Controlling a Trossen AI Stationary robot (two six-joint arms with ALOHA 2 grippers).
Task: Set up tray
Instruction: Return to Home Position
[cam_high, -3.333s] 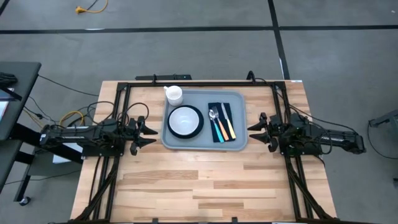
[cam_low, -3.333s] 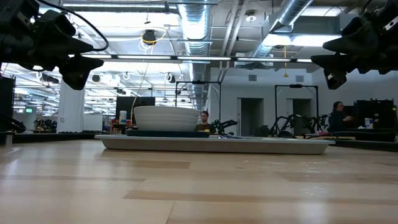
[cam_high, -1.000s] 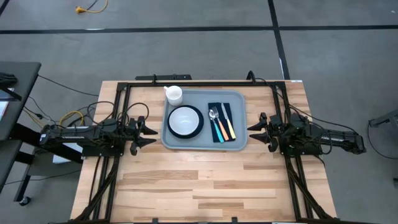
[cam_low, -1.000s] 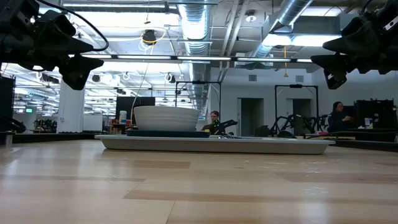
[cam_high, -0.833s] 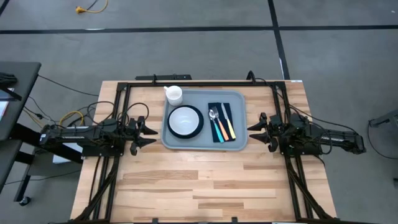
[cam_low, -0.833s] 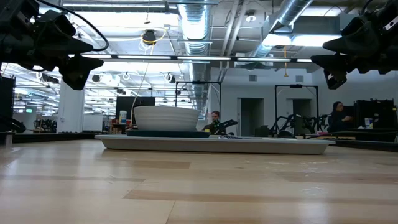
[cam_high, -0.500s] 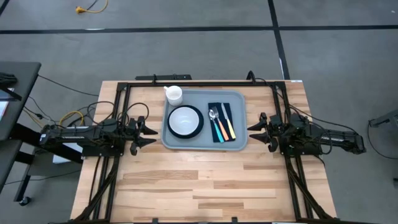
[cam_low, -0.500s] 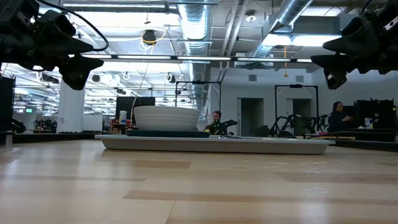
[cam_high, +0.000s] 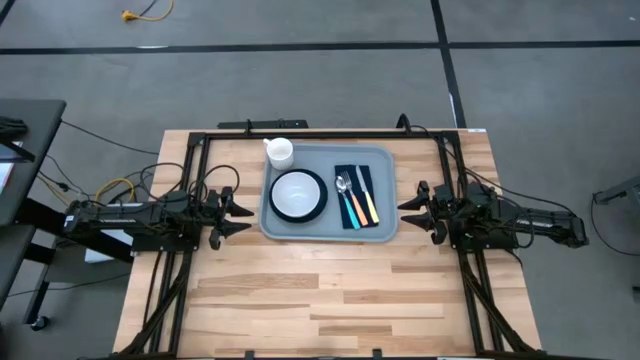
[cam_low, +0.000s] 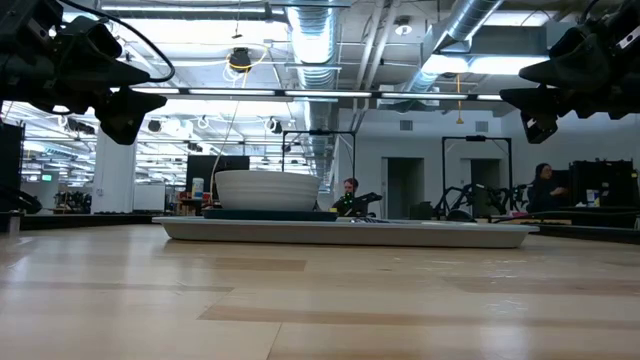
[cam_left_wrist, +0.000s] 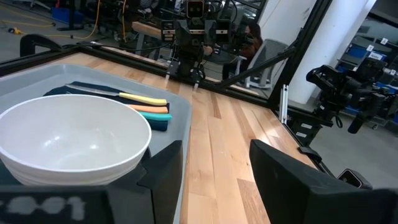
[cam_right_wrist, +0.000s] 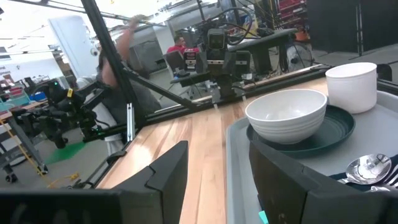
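1. One tray (cam_high: 385, 232) lies mid-table, toward the far edge, between the two grippers.
2. The tray carries one bowl (cam_high: 297, 192) on one plate (cam_right_wrist: 341, 126), one cup (cam_high: 279, 152), and one napkin (cam_high: 363, 176).
3. The napkin bears three utensils: spoon (cam_high: 343, 185), fork (cam_high: 353, 210), knife (cam_high: 369, 208).
4. The left gripper (cam_high: 248, 219) is partly open and empty, near the tray's left rim.
5. The right gripper (cam_high: 402, 214) is likewise partly open and empty, near the right rim.

Light wooden plank surface (cam_high: 300, 300): rectangular, boards in pale and darker tones running along its length. Black metal frame rails (cam_high: 320, 133) lie on it along far edge and down both sides toward near edge. Large flat grey-blue rectangular plastic tray (cam_high: 385, 232) rests flat on surface in far half, between side rails, long side parallel to far edge. In low view, tray underside sits flush on boards. Small white cylindrical cup (cam_high: 280, 152) at tray's far left corner, on tray.
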